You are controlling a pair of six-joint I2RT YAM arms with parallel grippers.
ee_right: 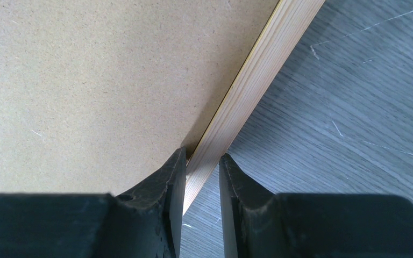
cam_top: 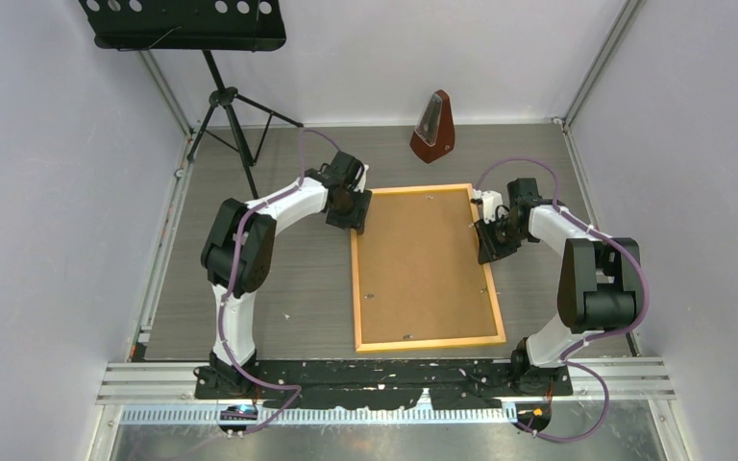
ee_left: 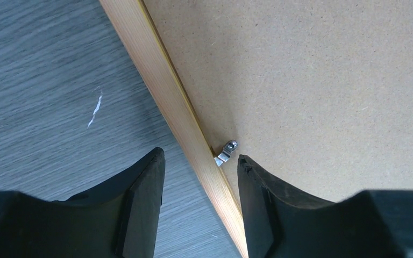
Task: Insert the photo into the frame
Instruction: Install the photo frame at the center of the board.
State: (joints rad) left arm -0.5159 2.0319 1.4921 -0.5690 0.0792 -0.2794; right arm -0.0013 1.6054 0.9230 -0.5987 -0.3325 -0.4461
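The frame (cam_top: 355, 288), thin yellow-orange wood, lies flat in the middle of the table with a brown fibreboard backing sheet (cam_top: 423, 259) filling it. The photo is hidden. My left gripper (cam_top: 351, 219) stands open at the frame's far left side. In the left wrist view its gripper (ee_left: 200, 156) straddles the wooden strip (ee_left: 161, 86), with a small metal clip (ee_left: 226, 151) just ahead of the right finger. My right gripper (cam_top: 489, 248) is at the frame's right side. In the right wrist view it (ee_right: 202, 156) is shut on the strip (ee_right: 258, 70), one finger over the backing sheet (ee_right: 97, 80).
A brown metronome (cam_top: 433, 127) stands at the back of the table beyond the frame. A black music stand (cam_top: 184, 21) on a tripod (cam_top: 235, 125) rises at the back left. Walls close in on the left, right and back.
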